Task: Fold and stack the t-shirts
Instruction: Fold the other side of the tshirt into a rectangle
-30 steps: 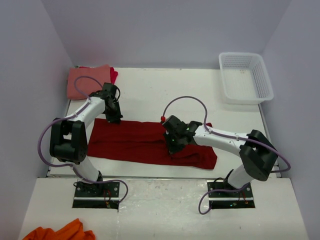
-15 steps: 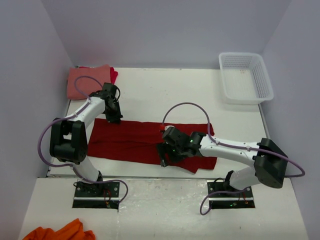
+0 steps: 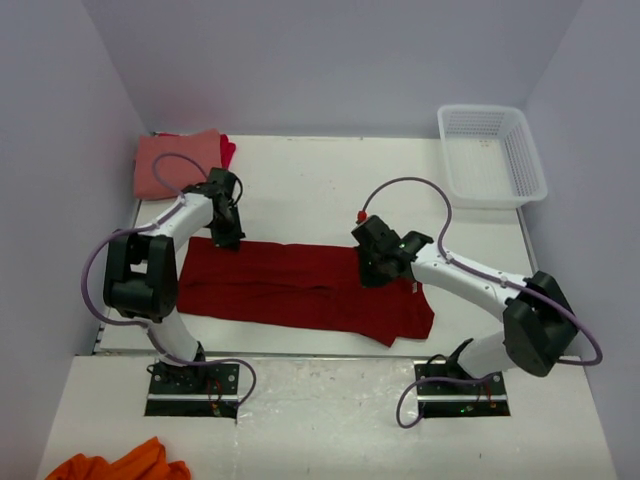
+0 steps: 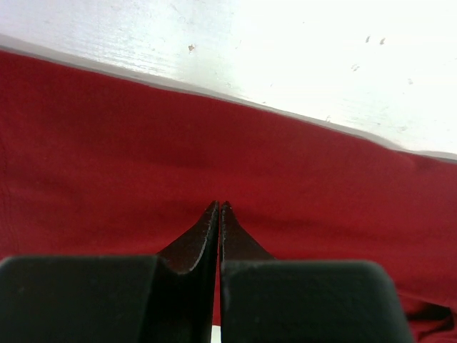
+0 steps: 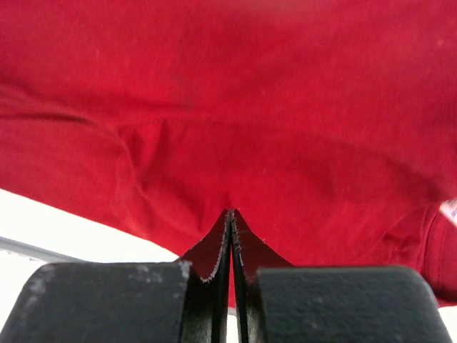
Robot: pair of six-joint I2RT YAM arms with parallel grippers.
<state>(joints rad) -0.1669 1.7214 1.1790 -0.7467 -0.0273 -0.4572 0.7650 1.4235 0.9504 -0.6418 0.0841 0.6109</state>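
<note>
Dark red tee (image 3: 290, 285): lies flat along the near edge of the table (image 3: 320, 190), already folded lengthwise into a long strip, left to right; right end looks bulkier w/ sleeve lumps
L gripper (image 3: 230, 238): down at the strip's far-left corner, fingers pressed together; cloth under the tips looks smooth, so can't tell if a layer is pinched
R gripper (image 3: 372, 275): above the strip, in from its far edge, right of centre, fingers together and no creases run in to the tips, so it reads as empty over the dark red tee
Neck label (image 5: 450, 209): white bit just peeks in at the right edge of the R wrist view
Pink tee (image 3: 175, 162): folded, sits at the far-left corner of the table
Bright red tee (image 3: 228, 152): under the pink one, only an edge pokes out on its right side; looks folded too
Done so far: 2 tees folded + stacked, 3rd has its lengthwise fold
Left to do: fold the strip crosswise, prob. once or twice, then carry it onto the far-left stack
Progress: approx past halfway, imo
Basket (image 3: 525, 150): far-right corner, nothing seen in it
Orange cloth (image 3: 120, 465): off the table, near-left, not in play
</note>
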